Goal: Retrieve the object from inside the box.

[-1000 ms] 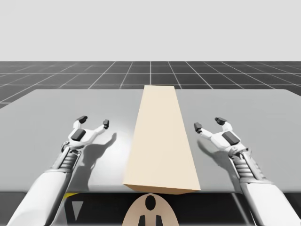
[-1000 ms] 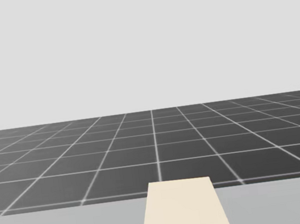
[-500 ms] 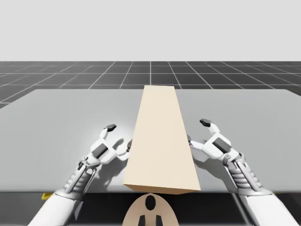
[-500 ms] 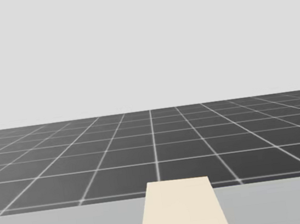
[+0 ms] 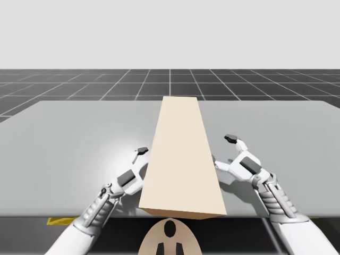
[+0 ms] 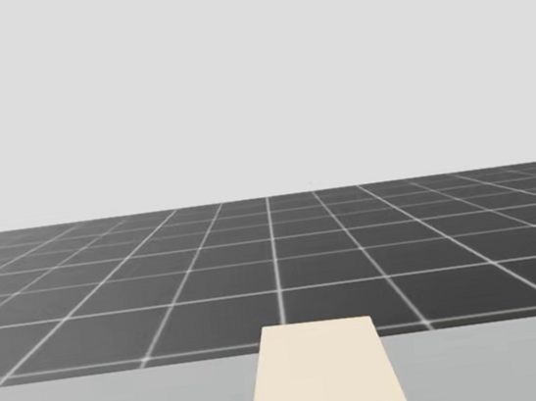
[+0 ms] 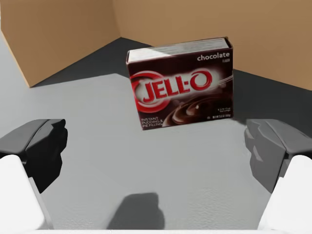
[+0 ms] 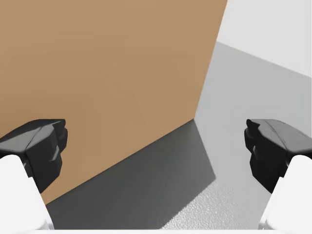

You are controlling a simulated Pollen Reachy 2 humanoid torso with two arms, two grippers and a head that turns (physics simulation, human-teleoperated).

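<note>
A long tan box point(image 5: 180, 159) lies down the middle of the grey table point(image 5: 69, 133); its far end point(image 6: 323, 376) also appears in the head view. My left gripper point(image 5: 142, 159) is at the box's left side, one finger hidden by it. In the left wrist view that gripper point(image 7: 156, 146) is open, and a dark brown pudding box point(image 7: 181, 83) stands upright a short way ahead of it, backed by tan inner walls point(image 7: 58, 29). My right gripper point(image 5: 222, 151) is open against the box's right side; it point(image 8: 156, 151) faces the tan outer wall point(image 8: 107, 68).
Bare grey table surface point(image 5: 297, 133) stretches to both sides of the box. The near table edge point(image 5: 244, 217) runs just behind both wrists. A dark tiled floor point(image 6: 277, 268) lies beyond the far edge.
My left arm has swung right, from open table to the box's left side, where its gripper now looks inside. My right gripper closed in on the right side, then held still.
</note>
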